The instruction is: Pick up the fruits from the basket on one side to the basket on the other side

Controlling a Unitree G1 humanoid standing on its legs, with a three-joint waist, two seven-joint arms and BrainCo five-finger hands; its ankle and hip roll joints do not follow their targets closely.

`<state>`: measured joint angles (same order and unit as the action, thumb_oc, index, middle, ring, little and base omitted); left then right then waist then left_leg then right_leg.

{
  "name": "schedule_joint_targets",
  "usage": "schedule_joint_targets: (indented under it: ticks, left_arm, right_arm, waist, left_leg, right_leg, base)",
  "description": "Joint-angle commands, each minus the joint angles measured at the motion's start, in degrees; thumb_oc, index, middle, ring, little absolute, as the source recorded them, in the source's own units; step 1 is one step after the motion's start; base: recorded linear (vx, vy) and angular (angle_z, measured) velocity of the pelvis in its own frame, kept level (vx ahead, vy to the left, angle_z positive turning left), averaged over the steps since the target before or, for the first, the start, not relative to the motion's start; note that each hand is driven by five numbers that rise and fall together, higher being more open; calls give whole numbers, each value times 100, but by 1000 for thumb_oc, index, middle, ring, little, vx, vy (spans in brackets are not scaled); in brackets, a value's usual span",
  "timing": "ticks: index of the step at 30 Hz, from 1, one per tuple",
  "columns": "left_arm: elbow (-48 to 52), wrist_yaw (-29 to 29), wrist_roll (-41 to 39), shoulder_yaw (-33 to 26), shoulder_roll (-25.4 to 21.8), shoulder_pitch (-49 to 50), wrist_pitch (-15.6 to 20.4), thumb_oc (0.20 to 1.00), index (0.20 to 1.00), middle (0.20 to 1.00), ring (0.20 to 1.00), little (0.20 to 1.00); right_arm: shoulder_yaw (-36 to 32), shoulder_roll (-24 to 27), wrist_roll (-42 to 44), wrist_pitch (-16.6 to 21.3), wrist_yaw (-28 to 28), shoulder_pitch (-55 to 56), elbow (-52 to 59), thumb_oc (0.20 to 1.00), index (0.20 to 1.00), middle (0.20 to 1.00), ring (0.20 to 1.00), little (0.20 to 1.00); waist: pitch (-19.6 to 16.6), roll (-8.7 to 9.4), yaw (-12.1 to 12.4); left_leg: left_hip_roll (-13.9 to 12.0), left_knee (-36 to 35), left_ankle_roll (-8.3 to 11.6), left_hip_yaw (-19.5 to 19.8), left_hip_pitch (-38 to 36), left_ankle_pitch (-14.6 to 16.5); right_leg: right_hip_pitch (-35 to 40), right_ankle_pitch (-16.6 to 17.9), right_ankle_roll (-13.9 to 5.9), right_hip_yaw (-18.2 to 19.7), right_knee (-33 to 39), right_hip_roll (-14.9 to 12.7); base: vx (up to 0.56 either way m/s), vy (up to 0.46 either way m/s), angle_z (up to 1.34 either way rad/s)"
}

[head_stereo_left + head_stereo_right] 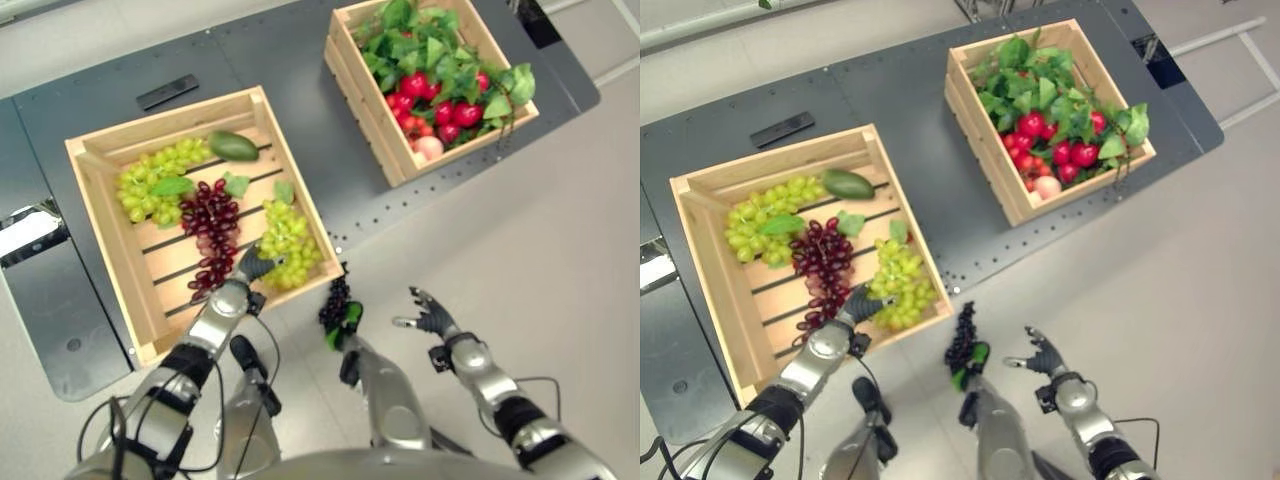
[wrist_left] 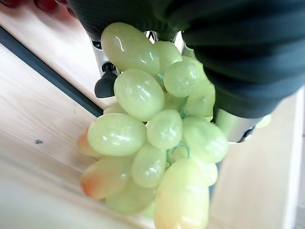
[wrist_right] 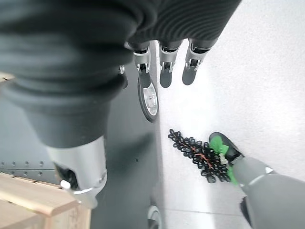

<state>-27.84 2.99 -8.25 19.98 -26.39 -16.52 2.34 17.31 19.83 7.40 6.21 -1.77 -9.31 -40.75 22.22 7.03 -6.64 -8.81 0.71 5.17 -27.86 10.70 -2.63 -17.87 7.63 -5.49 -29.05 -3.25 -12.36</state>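
left robot hand grasping green grapes

Pale slatted wood crate, glossy green grapes, matt grey table

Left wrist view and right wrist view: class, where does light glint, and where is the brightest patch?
Left wrist view: small white glints on the green grapes at the left robot hand. Right wrist view: the pale floor glares past the open right robot hand, with the dark grapes stark against it.
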Motion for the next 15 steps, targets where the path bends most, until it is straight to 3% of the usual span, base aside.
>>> schedule_joint_targets:
  ticks: [1, 15]
  left_arm:
    - [930, -380, -380, -194, -125, 356, 462, 200, 200, 200, 200, 200]
    - [2755, -1010, -1419, -838, -958, 1878, 849, 200, 200, 200, 200, 200]
  right_arm:
    - [-181, 241, -20, 231, 102, 132, 262, 1000, 1000, 1000, 1000, 1000]
    - [-247, 375, 12, 386, 305, 381, 333, 1000, 1000, 1000, 1000, 1000]
  waist:
    - [91, -74, 101]
    - [36, -223, 270]
  left_leg:
    - [50, 327, -40, 238, 204, 311]
    - [99, 265, -37, 340, 122, 273]
  right_leg:
    - [-76, -255, -180, -278, -215, 127]
    - [39, -273, -182, -332, -186, 123]
  base:
    - [-11, 14, 7]
    - [-3, 3, 5]
